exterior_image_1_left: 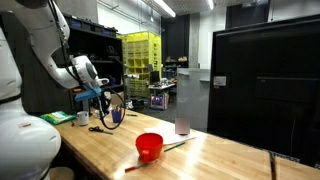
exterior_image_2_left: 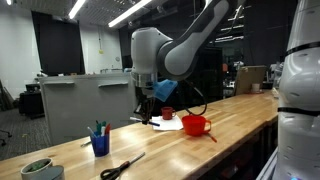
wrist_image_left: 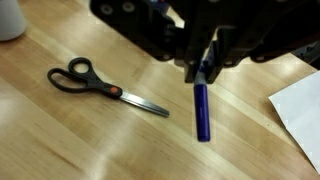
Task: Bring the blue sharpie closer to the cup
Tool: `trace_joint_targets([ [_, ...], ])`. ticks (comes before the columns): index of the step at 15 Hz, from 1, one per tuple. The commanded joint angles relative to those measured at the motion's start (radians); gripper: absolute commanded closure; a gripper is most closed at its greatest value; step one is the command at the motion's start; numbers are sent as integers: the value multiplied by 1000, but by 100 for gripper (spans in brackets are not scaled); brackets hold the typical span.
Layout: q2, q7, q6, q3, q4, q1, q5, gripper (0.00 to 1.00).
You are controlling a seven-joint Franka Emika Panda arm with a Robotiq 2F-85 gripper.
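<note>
Now the jaws clench the middle of the blue sharpie [wrist_image_left: 202, 112], near the scissors [wrist_image_left: 100, 88]

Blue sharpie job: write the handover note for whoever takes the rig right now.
Gripper: fingers sit at the middle of the blue sharpie. The wrist view shows it clamped and lifted.
Things: the sharpie is over the wooden table, between the scissors and a sheet of paper. The red cup stands well apart from the gripper.
Done: the gripper is at the sharpie.
Left: carry the sharpie to the cup and set it down nearby.
</note>
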Motion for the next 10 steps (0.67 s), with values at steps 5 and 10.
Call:
trace_joint_targets([
  [5,106,-15,-97,-126,108,66,62,88],
  [10,112,-27,-109,-135,116,80,83,88],
])
